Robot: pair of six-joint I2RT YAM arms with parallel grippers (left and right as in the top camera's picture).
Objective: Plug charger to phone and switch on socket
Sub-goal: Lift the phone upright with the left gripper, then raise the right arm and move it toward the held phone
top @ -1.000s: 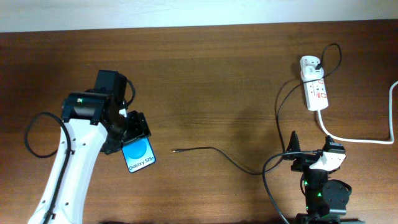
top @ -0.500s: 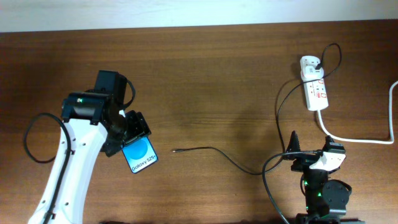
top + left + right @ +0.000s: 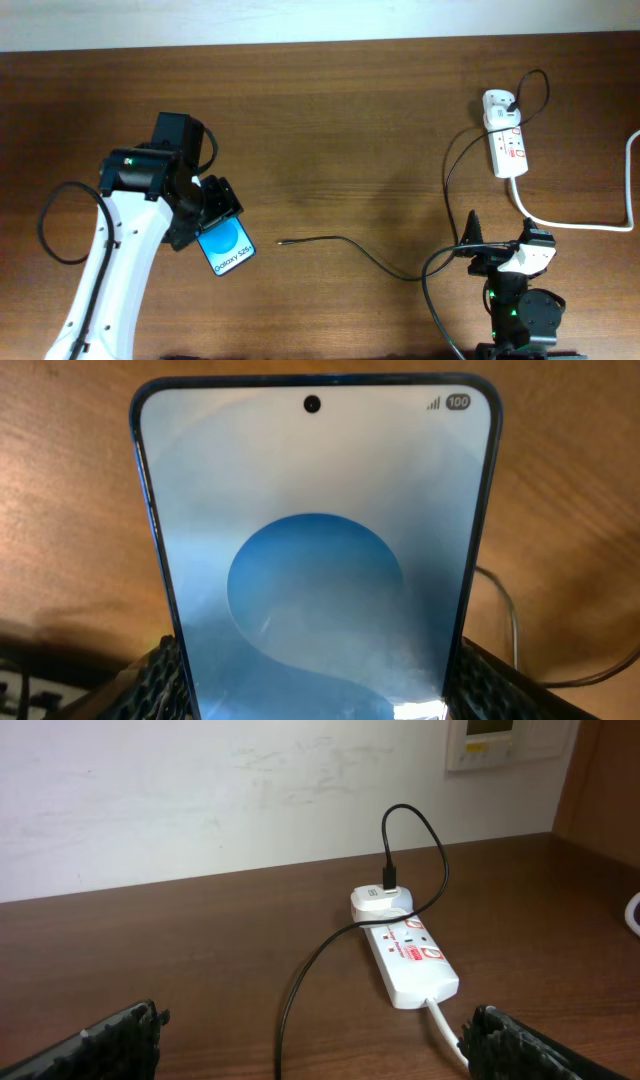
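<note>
The phone [image 3: 228,250], its blue screen facing up, is held at its upper end by my left gripper [image 3: 212,214], which is shut on it well above the table. In the left wrist view the phone [image 3: 315,540] fills the frame, and black finger pads [image 3: 150,682] press both of its long edges. The charger [image 3: 345,245] lies on the wood with its plug tip [image 3: 280,241] right of the phone; the cable runs back to a white adapter [image 3: 497,100] in the socket [image 3: 508,145]. My right gripper [image 3: 503,245] stands open near the front edge, and the socket [image 3: 415,960] lies ahead of its wide-apart jaws.
A thick white cord [image 3: 580,225] runs from the socket to the table's right edge. The black cable [image 3: 300,985] passes left of the right gripper's fingers on the wood. A white wall [image 3: 250,790] stands behind the table's far edge.
The left gripper has turned the phone very slightly. The right arm, cable and socket have not moved.
</note>
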